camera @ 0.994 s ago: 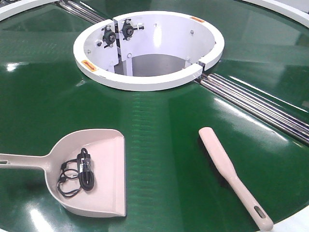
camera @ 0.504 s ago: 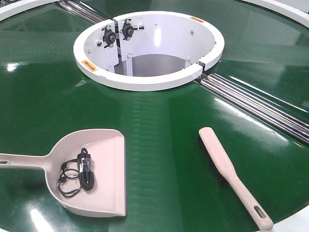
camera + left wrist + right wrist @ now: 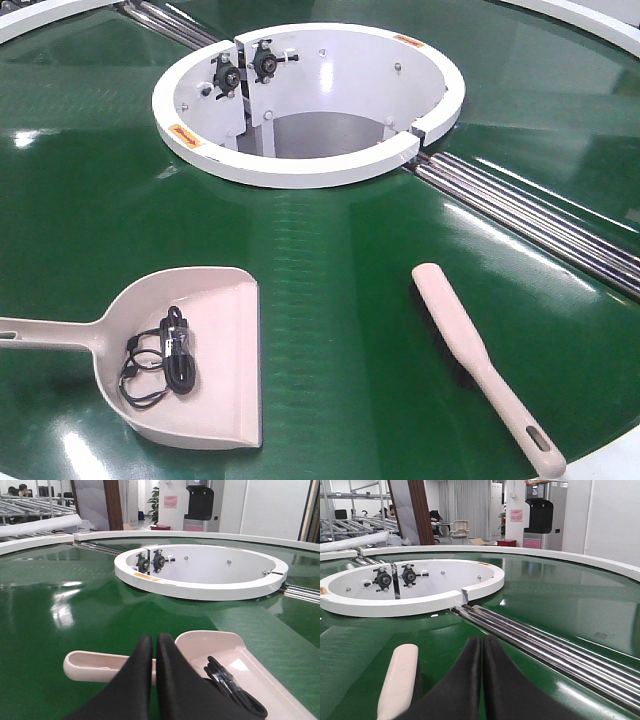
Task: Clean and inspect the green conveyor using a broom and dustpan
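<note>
Both my grippers are pinched closed with nothing in them: left gripper [image 3: 154,642] hangs just above the dustpan [image 3: 205,355] handle, right gripper [image 3: 481,645] beside the broom [image 3: 478,362]. Both tools lie flat on the conveyor [image 3: 340,260], well apart, near the front edge. A black coiled cable [image 3: 160,362] sits inside the pan.

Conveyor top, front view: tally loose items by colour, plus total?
Beige: 2, the dustpan and the broom, both lying on the green conveyor.
Black: 1, a coiled cable bundle lying in the dustpan.
Total: 3.
</note>
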You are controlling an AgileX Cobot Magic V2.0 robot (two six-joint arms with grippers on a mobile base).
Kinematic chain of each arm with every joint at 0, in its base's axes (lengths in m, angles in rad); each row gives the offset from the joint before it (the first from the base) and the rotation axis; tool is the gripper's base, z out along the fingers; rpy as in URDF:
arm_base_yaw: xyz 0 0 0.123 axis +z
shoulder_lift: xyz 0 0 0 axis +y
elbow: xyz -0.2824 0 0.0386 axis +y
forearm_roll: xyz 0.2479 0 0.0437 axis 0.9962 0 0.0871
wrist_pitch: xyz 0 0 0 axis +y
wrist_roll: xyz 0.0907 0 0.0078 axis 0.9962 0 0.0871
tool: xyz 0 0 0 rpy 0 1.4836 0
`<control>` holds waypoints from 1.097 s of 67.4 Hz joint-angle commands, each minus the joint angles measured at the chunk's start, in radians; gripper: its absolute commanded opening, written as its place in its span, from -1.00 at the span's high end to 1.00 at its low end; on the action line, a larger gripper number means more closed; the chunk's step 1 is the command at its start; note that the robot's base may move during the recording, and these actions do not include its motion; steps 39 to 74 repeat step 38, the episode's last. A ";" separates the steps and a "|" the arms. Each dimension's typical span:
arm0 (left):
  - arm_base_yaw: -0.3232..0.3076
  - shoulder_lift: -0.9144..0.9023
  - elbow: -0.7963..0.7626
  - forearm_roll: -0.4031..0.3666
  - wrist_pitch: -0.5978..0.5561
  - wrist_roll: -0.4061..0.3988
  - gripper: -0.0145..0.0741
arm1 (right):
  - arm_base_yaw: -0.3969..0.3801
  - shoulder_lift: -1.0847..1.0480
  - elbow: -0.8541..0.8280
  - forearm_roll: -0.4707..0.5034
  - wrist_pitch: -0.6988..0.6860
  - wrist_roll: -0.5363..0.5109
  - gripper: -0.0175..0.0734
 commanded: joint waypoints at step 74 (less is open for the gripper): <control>0.002 -0.016 0.028 -0.001 -0.071 -0.008 0.69 | 0.001 -0.015 0.012 -0.003 -0.078 -0.006 0.64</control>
